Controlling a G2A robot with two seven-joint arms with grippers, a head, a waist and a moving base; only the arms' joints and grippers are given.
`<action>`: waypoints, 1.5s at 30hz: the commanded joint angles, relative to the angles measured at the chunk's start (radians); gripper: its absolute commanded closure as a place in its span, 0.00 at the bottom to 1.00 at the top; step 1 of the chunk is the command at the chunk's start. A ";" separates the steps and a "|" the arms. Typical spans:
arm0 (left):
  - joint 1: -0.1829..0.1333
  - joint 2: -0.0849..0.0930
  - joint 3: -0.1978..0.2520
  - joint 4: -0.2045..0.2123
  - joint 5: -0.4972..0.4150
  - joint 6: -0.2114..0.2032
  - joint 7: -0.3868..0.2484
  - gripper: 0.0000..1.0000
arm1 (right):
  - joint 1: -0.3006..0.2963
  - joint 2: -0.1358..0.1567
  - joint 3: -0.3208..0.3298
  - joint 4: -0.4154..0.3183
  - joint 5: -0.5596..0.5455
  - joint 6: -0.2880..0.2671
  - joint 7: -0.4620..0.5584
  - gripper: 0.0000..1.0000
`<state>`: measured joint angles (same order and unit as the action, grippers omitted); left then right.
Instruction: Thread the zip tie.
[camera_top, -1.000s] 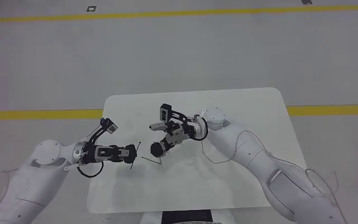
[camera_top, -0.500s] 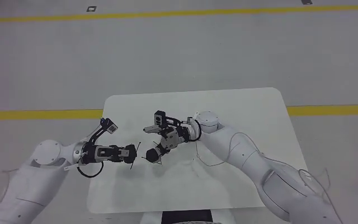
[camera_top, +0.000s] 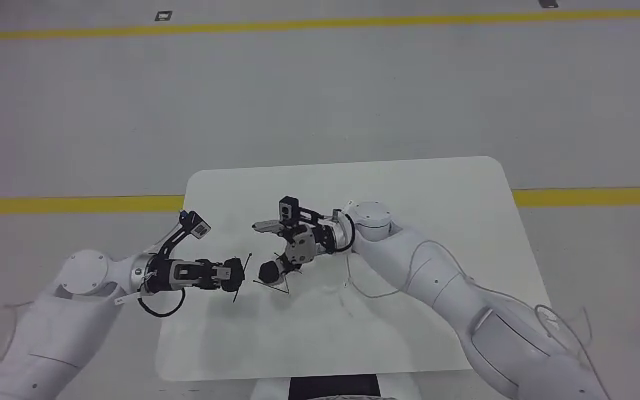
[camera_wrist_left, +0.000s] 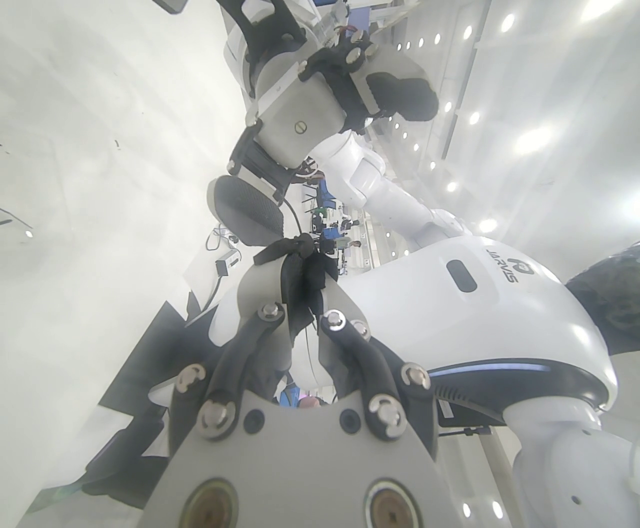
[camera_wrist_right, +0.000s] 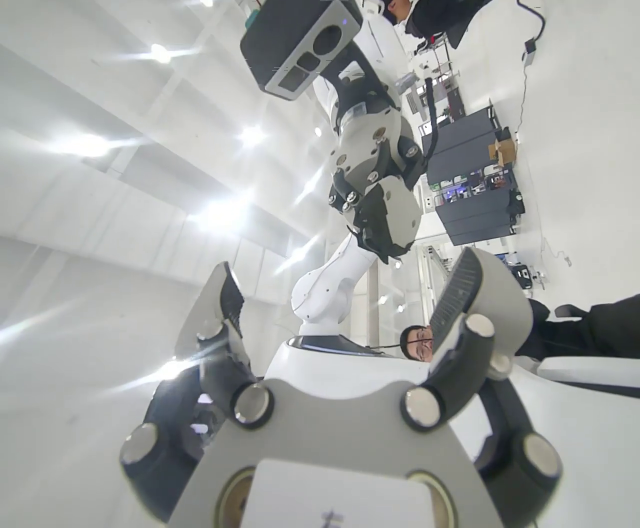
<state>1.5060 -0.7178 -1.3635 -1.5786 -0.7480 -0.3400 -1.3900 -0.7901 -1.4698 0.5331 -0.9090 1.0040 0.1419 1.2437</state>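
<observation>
My left gripper (camera_top: 234, 273) hovers over the left part of the white table (camera_top: 430, 200), shut on a thin black zip tie (camera_top: 241, 276) that sticks out on both sides of its fingers. In the left wrist view the tie (camera_wrist_left: 299, 274) shows as a dark bundle pinched between the left gripper's (camera_wrist_left: 296, 285) pads. My right gripper (camera_top: 270, 270) is just to the right of it, open and holding nothing, with its jaws turned toward the tie. From the right wrist view, the open right gripper (camera_wrist_right: 345, 295) faces the shut left gripper (camera_wrist_right: 385, 225) a short way off.
A thin black strip (camera_top: 272, 287) lies on the table just below the right gripper. A loose grey cable (camera_top: 385, 288) trails along the right arm above the table. The table's far and right parts are bare.
The right gripper has moved left, closing some of the gap to the left gripper and the tie. The left arm has kept still with the tie.
</observation>
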 joint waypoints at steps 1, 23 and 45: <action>0.000 0.000 0.000 0.000 0.000 0.000 0.000 1.00 | -0.004 0.001 0.009 -0.005 -0.009 0.007 -0.015 0.00; 0.000 0.000 0.000 0.000 0.000 0.000 0.000 1.00 | -0.021 -0.016 0.063 0.021 -0.046 0.036 -0.031 0.82; 0.000 0.000 0.000 0.000 0.000 0.000 0.000 1.00 | -0.018 -0.049 0.074 0.069 -0.078 0.045 0.016 0.84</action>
<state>1.5060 -0.7178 -1.3635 -1.5786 -0.7480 -0.3400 -1.3900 -0.8085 -1.5180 0.6067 -0.8411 0.9274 0.1867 1.2583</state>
